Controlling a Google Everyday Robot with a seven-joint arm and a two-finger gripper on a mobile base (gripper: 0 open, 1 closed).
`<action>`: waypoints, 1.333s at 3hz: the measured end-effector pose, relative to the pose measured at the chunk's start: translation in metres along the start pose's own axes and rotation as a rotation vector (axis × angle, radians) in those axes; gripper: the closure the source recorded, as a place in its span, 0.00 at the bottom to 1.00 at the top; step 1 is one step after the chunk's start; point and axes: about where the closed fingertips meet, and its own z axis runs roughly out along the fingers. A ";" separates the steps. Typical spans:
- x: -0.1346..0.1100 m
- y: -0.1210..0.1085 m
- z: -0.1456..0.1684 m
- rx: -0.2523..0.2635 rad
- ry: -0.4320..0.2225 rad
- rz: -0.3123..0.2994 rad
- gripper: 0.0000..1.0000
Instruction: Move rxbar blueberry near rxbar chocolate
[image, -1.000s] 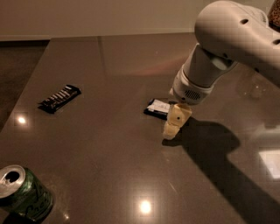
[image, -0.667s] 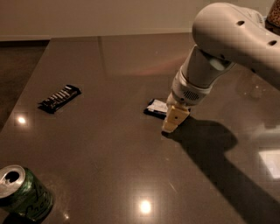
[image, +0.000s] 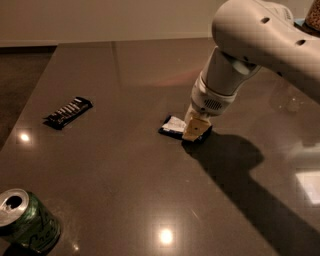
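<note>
The rxbar blueberry (image: 173, 125), a dark bar with a white label patch, lies flat near the middle of the dark table (image: 125, 180). My gripper (image: 194, 129) points down from the white arm and sits over the bar's right end, hiding that part; it seems to touch the bar or hover just above it. The rxbar chocolate (image: 68, 112), a black bar with rows of white lettering, lies flat well to the left, far from the gripper.
A green soda can (image: 27, 222) lies at the table's front left corner. The white arm (image: 260, 40) reaches in from the upper right and casts a shadow to the lower right. The table's far edge meets a light wall.
The gripper has moved a little back and left, from just in front of the rxbar blueberry to over its right end. The rxbar blueberry has shifted slightly left; the other bar and the can lie where they were.
</note>
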 end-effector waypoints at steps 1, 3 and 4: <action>-0.012 -0.005 -0.003 -0.002 -0.002 -0.010 1.00; -0.066 -0.036 -0.006 0.012 -0.051 -0.048 1.00; -0.106 -0.053 0.000 0.004 -0.092 -0.061 1.00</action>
